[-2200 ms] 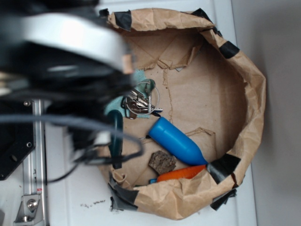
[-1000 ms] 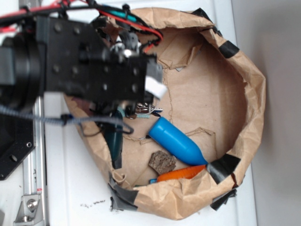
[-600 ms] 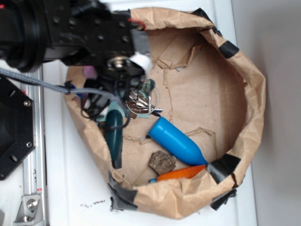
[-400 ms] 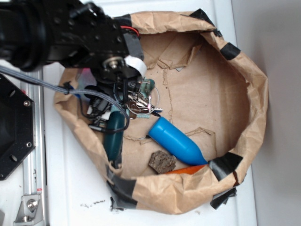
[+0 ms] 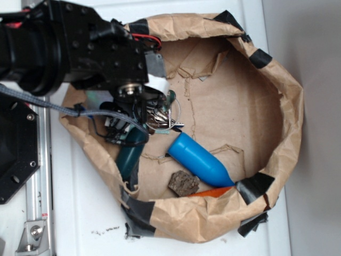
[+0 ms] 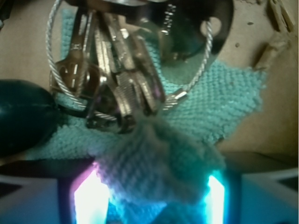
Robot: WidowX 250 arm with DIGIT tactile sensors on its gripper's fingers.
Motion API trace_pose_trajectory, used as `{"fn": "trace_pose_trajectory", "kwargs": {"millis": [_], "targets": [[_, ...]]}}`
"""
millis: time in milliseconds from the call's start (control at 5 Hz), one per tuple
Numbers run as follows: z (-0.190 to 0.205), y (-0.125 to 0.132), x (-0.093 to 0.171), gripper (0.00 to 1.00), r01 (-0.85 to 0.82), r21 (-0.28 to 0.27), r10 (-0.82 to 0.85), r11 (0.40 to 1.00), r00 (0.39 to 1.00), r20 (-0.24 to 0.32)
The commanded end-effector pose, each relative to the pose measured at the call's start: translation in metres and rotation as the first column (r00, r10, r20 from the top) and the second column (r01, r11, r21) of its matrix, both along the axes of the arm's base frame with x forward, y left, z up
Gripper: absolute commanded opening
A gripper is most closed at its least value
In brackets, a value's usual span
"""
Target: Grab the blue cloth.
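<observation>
Teal blue cloth [image 6: 159,163] bunched, pinched between fingers [image 6: 91,198] | wrist only; exterior: arm hides it

Blue cloth [image 6: 219,105]: pale teal waffle-weave rag, lying flat at the bag's left side, near edge bunched upward.

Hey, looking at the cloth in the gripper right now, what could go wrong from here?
The keys on their wire ring lie on the blue cloth, so lifting may drag or spill them. The gripper seems to pinch only a bunched edge, so the cloth might slip out. The dark green handle also rests on the cloth and could snag.
</observation>
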State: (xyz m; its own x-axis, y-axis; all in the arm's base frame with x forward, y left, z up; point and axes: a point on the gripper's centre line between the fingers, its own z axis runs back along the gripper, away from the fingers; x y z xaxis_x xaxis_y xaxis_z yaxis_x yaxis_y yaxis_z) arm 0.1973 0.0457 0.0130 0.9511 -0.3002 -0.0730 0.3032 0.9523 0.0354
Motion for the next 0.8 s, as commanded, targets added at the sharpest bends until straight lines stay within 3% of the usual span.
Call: {"fn": "trace_pose_trajectory", "kwargs": {"millis": [0, 400, 600], "targets": [[0.007, -0.004, 0.003, 0.0, -0.001, 0.016, 0.0, 1.0, 1.0, 0.031], [0.031, 0.001, 0.012, 0.0, -0.034, -0.007, 0.034, 0.999, 0.996, 0.079], [0.082, -0.009, 0.044, 0.0, -0.12, -0.066, 0.133, 0.991, 0.964, 0.229]]}}
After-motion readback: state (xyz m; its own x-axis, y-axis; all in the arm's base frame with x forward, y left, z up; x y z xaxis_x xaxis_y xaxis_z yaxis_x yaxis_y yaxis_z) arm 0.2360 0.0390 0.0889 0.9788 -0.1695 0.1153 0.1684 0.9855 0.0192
